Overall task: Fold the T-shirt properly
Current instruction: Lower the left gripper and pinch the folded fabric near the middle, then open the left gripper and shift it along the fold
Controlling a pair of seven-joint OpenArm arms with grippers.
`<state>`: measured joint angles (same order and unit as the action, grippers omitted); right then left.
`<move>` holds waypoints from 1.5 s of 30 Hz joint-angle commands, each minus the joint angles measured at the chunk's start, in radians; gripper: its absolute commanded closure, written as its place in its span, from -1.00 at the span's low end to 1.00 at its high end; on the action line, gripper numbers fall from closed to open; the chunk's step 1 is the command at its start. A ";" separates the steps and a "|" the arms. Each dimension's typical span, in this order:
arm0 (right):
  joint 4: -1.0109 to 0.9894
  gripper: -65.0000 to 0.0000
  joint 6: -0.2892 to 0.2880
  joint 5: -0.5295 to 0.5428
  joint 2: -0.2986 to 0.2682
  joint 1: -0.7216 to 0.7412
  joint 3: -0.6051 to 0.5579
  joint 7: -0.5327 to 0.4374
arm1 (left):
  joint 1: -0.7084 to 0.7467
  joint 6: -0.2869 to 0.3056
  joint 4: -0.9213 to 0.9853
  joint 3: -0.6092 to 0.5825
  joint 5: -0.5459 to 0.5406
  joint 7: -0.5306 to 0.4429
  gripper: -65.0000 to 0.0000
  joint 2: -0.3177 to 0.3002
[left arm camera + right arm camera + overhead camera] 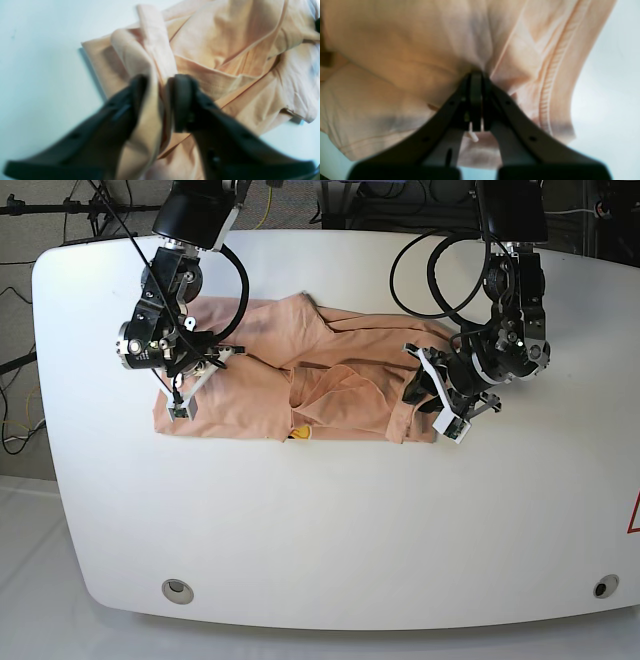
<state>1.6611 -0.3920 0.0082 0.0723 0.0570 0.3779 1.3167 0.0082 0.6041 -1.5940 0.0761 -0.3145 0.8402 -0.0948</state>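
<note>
Base view showed you one T-shirt (pixel 300 380) lying crumpled toward the far edge of the tabletop (pixel 330 520), its long axis running side to side, parallel to that far edge. One arm stood at each end of it, so neither had to reach across: your right tool (pixel 190 375) sat on the end nearer the tabletop's left edge as that view has it, your left tool (pixel 432 395) on the opposite end.

Right wrist view had the right tool (pixel 476 77) pressed together, pinching a gather of cloth beside a stitched hem. Left wrist view had the left tool (pixel 160 92) with a raised ridge of cloth running between its jaws; they stood narrowly apart around it, and whether they truly gripped it you could not tell.

Count: one T-shirt, two tools, one small yellow mark (pixel 300 434) at the shirt's near edge.
</note>
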 commanded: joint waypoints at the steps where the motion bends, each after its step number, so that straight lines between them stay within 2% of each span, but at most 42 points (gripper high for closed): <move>1: 0.003 1.00 0.000 0.000 0.001 0.004 -0.003 0.019 | -0.014 0.006 -0.016 0.004 -0.018 -0.022 0.62 -0.006; 8: 0.003 1.00 0.000 0.000 0.001 0.002 -0.003 0.019 | -0.014 0.006 -0.018 0.006 -0.019 -0.022 0.63 -0.007; 15: 0.003 1.00 0.000 0.000 0.001 0.002 -0.003 0.019 | -0.014 0.006 -0.018 0.006 -0.021 -0.022 0.80 -0.007; 25: 0.003 1.00 0.000 0.000 0.001 0.002 -0.003 0.019 | -0.012 0.006 -0.019 -0.002 -0.021 -0.019 0.80 -0.004; 45: 0.003 1.00 0.000 0.000 0.001 0.002 -0.003 0.017 | 0.026 0.006 -0.026 -0.157 -0.021 -0.017 0.80 -0.004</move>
<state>1.6611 -0.3920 0.0097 0.0719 0.0570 0.3779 1.3163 0.0475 0.6064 -1.5990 -0.0757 -0.3145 0.8410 -0.0952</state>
